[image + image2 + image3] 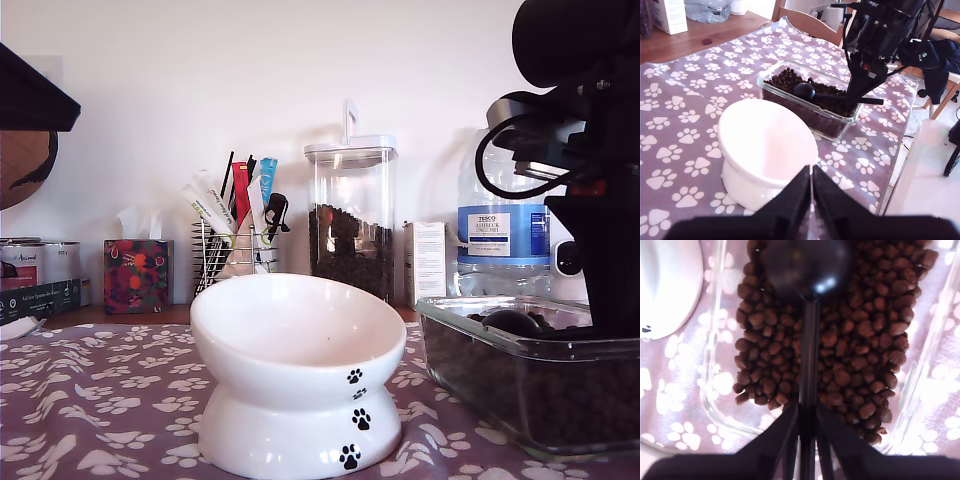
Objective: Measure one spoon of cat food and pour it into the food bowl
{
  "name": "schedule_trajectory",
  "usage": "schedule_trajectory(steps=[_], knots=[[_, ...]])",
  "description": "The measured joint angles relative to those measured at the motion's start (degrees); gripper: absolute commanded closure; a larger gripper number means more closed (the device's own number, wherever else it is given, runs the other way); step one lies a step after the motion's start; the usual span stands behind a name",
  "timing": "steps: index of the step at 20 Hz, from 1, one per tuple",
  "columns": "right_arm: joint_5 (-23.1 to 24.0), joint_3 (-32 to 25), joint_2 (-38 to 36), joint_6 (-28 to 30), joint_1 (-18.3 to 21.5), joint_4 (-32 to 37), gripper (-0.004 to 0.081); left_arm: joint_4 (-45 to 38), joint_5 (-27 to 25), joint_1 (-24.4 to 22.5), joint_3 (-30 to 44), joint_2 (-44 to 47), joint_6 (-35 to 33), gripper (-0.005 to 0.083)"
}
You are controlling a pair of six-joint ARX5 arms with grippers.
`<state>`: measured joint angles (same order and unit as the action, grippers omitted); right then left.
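Two grippers: second gripper [807, 427] pinches the spoon [807, 270] over the cat food [860, 340] to scoop; first gripper [811, 192], jaws nearly closed and empty, waits above the food bowl [765, 145].

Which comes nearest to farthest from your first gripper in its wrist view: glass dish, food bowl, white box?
1. food bowl, right in front of my first gripper.
2. glass dish, beyond the bowl.
3. white box, far across the table.

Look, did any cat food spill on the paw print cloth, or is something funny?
No spill shows. The cat food all sits inside the glass dish. One odd thing: the spoon lies dome up on the kibble, held by my second gripper. The food bowl is empty.
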<state>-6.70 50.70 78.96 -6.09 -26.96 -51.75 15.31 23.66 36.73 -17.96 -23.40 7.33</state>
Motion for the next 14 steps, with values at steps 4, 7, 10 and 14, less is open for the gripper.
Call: schedule_trajectory(steps=[4,7,10,14], knots=[[0.79,0.0,0.0,0.13,0.02,0.39,0.0783,0.0,0.0,0.0,0.0,0.0,0.0,0.0793],[4.94,0.0,0.0,0.24,-0.04,1.25,0.0783,0.02,0.0,0.0,0.0,0.0,0.02,0.0793],[5.88,0.22,0.02,0.37,-0.04,0.98,0.0783,0.02,0.0,0.0,0.0,0.0,0.0,0.0793],[6.05,5.2,0.02,0.37,-0.02,-0.81,0.0783,0.02,0.0,0.0,0.0,0.0,0.02,0.0793]])
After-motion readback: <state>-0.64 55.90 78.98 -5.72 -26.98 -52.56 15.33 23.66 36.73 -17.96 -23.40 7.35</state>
